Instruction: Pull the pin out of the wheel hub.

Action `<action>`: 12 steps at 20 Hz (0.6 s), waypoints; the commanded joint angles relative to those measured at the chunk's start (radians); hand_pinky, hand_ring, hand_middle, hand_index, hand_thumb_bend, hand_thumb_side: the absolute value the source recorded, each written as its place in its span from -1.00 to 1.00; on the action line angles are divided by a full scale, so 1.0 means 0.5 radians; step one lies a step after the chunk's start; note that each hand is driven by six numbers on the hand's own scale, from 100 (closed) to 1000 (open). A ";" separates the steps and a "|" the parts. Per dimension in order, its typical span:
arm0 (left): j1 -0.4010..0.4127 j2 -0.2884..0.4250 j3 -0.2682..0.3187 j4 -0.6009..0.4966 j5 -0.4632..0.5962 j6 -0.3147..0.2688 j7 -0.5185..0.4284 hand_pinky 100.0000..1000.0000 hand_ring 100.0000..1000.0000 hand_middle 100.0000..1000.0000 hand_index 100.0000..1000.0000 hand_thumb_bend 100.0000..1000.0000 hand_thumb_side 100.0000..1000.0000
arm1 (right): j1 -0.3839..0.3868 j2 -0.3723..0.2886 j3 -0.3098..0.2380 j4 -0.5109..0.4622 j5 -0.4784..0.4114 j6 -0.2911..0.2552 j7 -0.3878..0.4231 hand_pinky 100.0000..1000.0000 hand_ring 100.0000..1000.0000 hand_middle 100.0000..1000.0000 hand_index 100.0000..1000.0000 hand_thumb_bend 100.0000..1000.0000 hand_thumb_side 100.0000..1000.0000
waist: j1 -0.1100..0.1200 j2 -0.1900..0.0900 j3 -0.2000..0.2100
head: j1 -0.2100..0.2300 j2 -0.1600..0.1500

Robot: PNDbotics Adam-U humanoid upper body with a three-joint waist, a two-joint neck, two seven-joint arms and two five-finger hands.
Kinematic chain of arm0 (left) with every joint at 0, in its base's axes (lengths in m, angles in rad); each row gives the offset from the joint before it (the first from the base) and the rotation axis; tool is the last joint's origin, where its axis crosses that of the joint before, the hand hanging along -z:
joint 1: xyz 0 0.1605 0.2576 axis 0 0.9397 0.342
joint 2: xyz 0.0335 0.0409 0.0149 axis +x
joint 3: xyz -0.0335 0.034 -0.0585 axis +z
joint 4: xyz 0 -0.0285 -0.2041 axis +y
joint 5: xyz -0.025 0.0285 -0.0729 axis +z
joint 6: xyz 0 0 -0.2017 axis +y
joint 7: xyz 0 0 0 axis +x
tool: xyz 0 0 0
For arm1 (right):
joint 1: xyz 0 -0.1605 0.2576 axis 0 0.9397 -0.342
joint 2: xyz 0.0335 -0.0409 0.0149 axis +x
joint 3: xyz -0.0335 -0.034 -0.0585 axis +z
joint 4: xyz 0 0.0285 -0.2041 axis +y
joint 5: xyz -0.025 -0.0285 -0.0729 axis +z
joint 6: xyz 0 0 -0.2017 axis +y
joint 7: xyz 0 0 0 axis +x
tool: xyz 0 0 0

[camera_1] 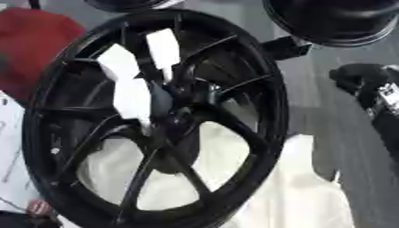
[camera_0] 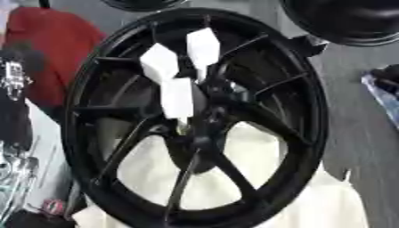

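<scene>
No robot hand reaches through the wheel; white blocks on stems stand at the hub, and I can't make out the pin, so can't tell if I'm closed on it.

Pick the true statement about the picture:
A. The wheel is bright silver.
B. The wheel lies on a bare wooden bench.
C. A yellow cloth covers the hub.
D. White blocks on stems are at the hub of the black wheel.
D: white blocks on stems cluster at the centre of the black wheel, which lies on a white sheet.
</scene>
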 commanded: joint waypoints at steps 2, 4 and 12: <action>-0.004 0.036 0.010 -0.025 0.008 -0.002 0.010 0.62 0.42 0.17 0.49 -1.00 0.39 | -0.006 -0.024 -0.013 -0.030 -0.014 -0.013 0.002 0.92 0.79 0.35 0.44 -1.00 0.32 | -0.002 -0.030 0.001 | -0.005 -0.002; -0.005 0.035 0.010 -0.024 0.008 -0.002 0.010 0.62 0.42 0.17 0.49 -1.00 0.39 | -0.005 -0.024 -0.013 -0.030 -0.013 -0.013 0.003 0.92 0.79 0.35 0.44 -1.00 0.33 | -0.002 -0.029 0.001 | -0.005 0.000; -0.026 0.102 0.012 -0.036 -0.014 0.004 0.000 0.62 0.42 0.17 0.49 -1.00 0.33 | 0.011 -0.022 -0.009 -0.030 -0.001 -0.010 0.003 0.92 0.79 0.35 0.44 -1.00 0.34 | -0.002 -0.030 0.000 | -0.044 0.024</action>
